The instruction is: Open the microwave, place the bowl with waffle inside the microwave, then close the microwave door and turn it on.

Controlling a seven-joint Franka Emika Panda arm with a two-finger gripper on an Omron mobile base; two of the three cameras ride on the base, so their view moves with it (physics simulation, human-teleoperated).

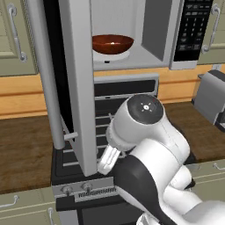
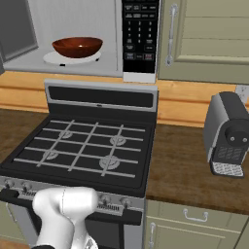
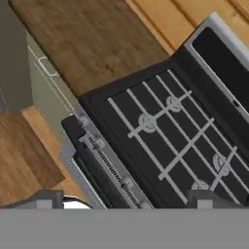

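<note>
The microwave [image 2: 73,34] stands open above the black gas stove [image 2: 92,146]; its light grey interior is exposed, and the bowl [image 2: 77,46] sits inside on the white round turntable [image 2: 51,58], upright and roughly centred on it; the waffle cannot be made out inside the bowl from either base view. The microwave door [image 1: 79,79] is swung wide toward the camera in the left base view, seen nearly edge-on, with its long silver bar handle [image 1: 46,74] running down the near side; the black keypad panel [image 2: 140,34] sits at the right of the cavity. The arm is folded low in front of the stove, its white wrist above the stove's front edge in the left base view; in the hand view the gripper [image 3: 124,202] looks down on the burner grates [image 3: 180,141], the stove knobs [image 3: 99,143] and the wooden counter [image 3: 92,39], with a dark finger tip [image 3: 204,198] rising at the lower right and another at the lower left; they stand well apart with nothing between them. A grey coffee machine [image 2: 228,136] rests on the counter right of the stove; beige cabinet doors [image 2: 209,34] flank the microwave.
</note>
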